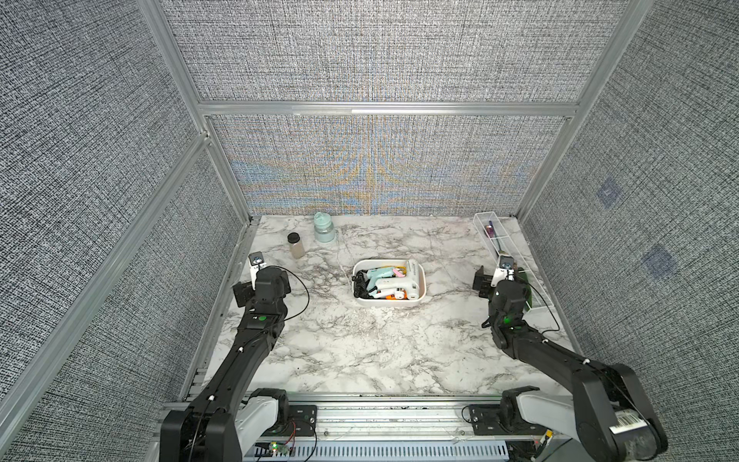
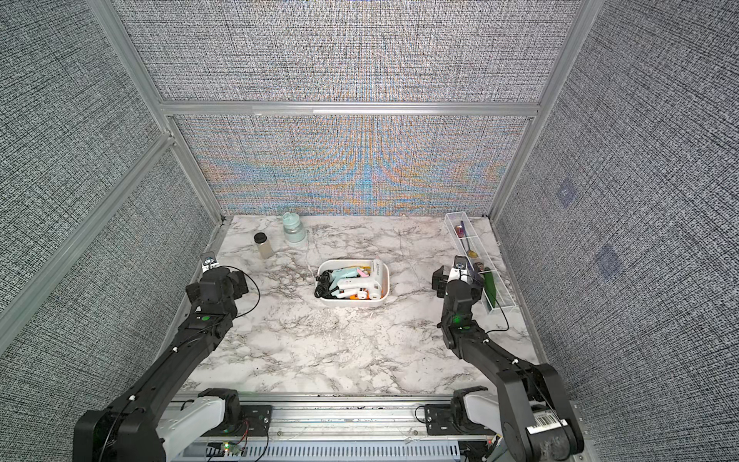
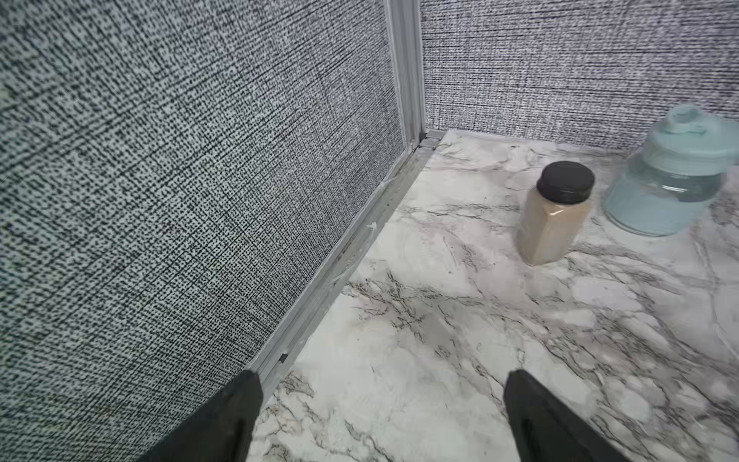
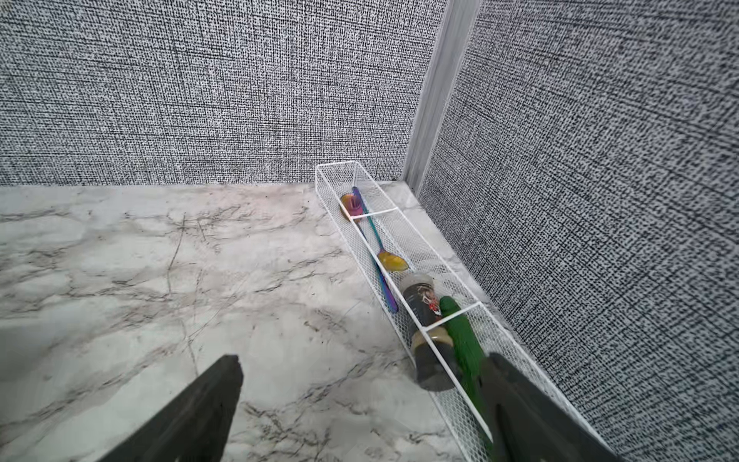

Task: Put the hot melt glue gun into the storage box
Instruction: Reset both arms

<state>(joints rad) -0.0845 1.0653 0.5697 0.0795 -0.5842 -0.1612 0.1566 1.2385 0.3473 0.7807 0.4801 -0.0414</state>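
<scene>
The white storage box (image 1: pixel 400 303) (image 2: pixel 352 303) stands mid-table in both top views. Inside it lie a teal hot melt glue gun (image 1: pixel 378 274) (image 2: pixel 347 273), a white one (image 1: pixel 396 285) and black cords, piled together. My left gripper (image 3: pixel 384 380) hovers open over bare marble by the left wall, far left of the box, with nothing between its fingers. Off to the box's right, my right gripper (image 4: pixel 362 360) is also open and empty, with one finger (image 4: pixel 520 400) over the white mesh tray. Neither wrist view shows the box.
A black-lidded jar of beige powder (image 1: pixel 296 245) (image 3: pixel 556 216) and a teal lidded jar (image 1: pixel 324 227) (image 3: pixel 672 180) stand at the back left. A long white mesh divided tray (image 1: pixel 486 218) (image 4: pixel 335 165) with spoons, a dark bottle and a green item runs along the right wall.
</scene>
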